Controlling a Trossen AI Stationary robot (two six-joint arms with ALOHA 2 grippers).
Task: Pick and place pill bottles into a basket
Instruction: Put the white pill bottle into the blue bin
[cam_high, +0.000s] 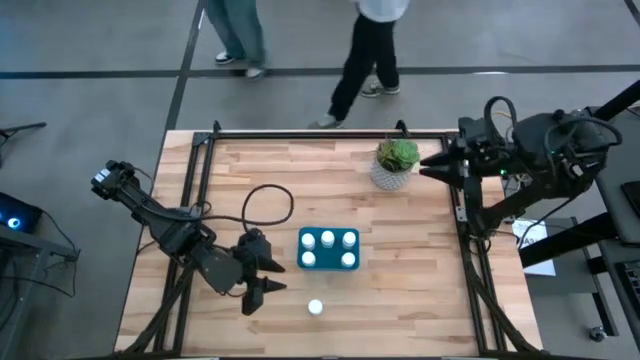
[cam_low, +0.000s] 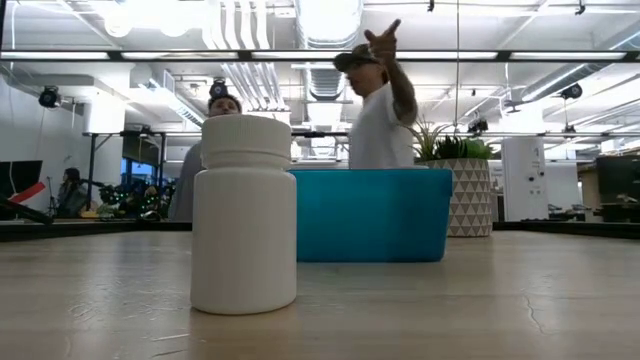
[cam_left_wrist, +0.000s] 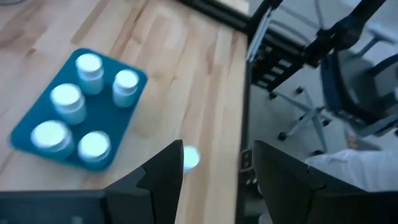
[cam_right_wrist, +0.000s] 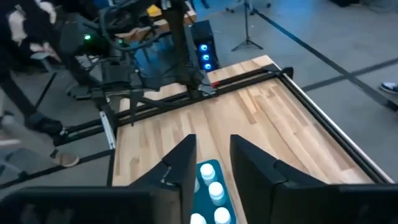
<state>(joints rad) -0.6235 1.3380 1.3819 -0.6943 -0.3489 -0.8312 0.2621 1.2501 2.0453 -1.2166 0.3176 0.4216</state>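
On the pale wood-plank bench (cam_high: 420, 280), the rounded-corner teal basket (cam_high: 329, 249) holds five white pill bottles (cam_high: 328, 240) standing upright, round caps up. A sixth smooth cylindrical bottle (cam_high: 315, 307) stands alone near the front edge, apart from the basket. The left gripper (cam_high: 262, 274) hovers just beside it, dark fingers partly open and empty. The right gripper (cam_high: 432, 166) waits near a potted plant (cam_high: 396, 163), narrowly parted.

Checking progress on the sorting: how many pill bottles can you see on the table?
6. Five stand in the basket: three in its far row, two in its near row. One bottle stands alone on the table, nearer the front edge.
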